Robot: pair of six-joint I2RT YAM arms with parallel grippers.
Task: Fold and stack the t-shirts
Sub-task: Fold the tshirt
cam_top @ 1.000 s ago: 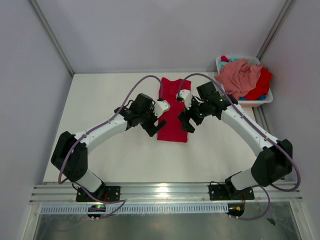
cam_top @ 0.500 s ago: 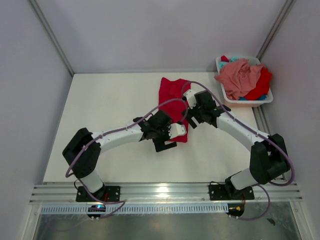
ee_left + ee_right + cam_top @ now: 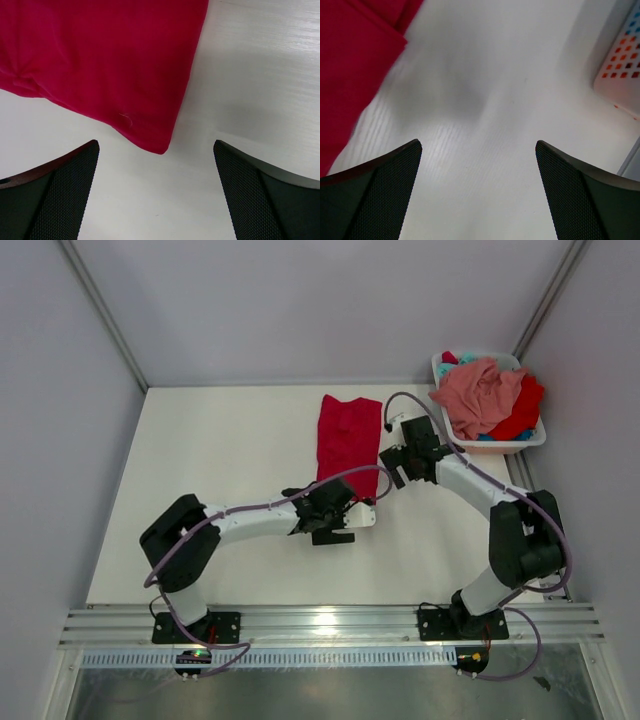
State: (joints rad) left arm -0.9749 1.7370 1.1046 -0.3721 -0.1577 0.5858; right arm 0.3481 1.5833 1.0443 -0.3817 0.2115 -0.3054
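Left gripper (image 3: 155,146) spread wide at red shirt (image 3: 100,60) corner, frame centre; right gripper (image 3: 477,146) spread off-cloth: a one-corner pinch could drag the fold askew.

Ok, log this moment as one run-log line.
red t-shirt: folded, flat on table | left gripper: open, at its near corner, not gripping | right gripper: open, over table beside it | basket: pink t-shirt on top
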